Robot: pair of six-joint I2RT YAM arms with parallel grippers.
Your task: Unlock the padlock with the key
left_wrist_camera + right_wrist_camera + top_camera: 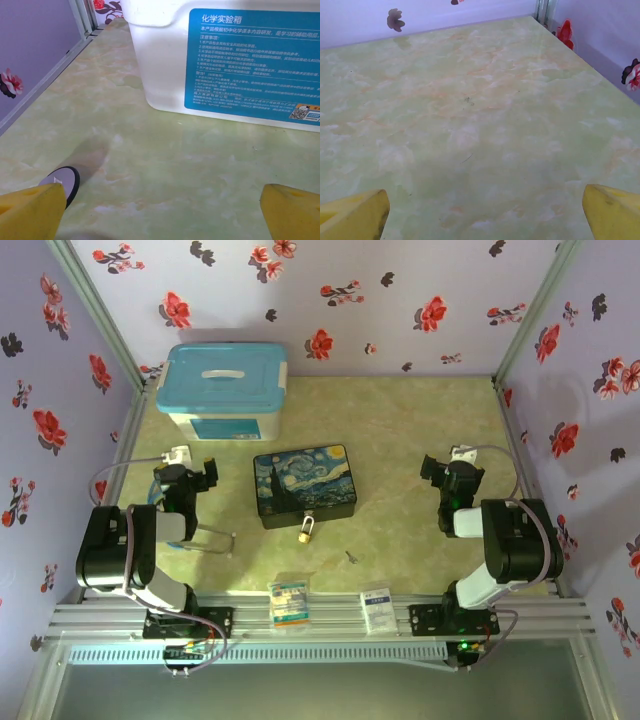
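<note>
A small brass padlock (pixel 304 533) with a silver shackle hangs at the front edge of the painted starry-night box (pixel 305 483) in the middle of the table. The tiny dark key (pixel 350 557) lies on the table to the padlock's right, nearer the front. My left gripper (pixel 197 472) stands open left of the box, its yellow fingertips (pixel 30 210) wide apart over bare table. Right of the box, my right gripper (pixel 443 466) is open too, with its fingertips (pixel 615 210) spread and nothing between them.
A white storage bin with a blue lid (pixel 225 388) stands at the back left, and its labelled wall (pixel 225 60) is close ahead of the left gripper. Two small packets (pixel 288 601) (pixel 377 606) lie on the front rail. Flowered walls enclose the table.
</note>
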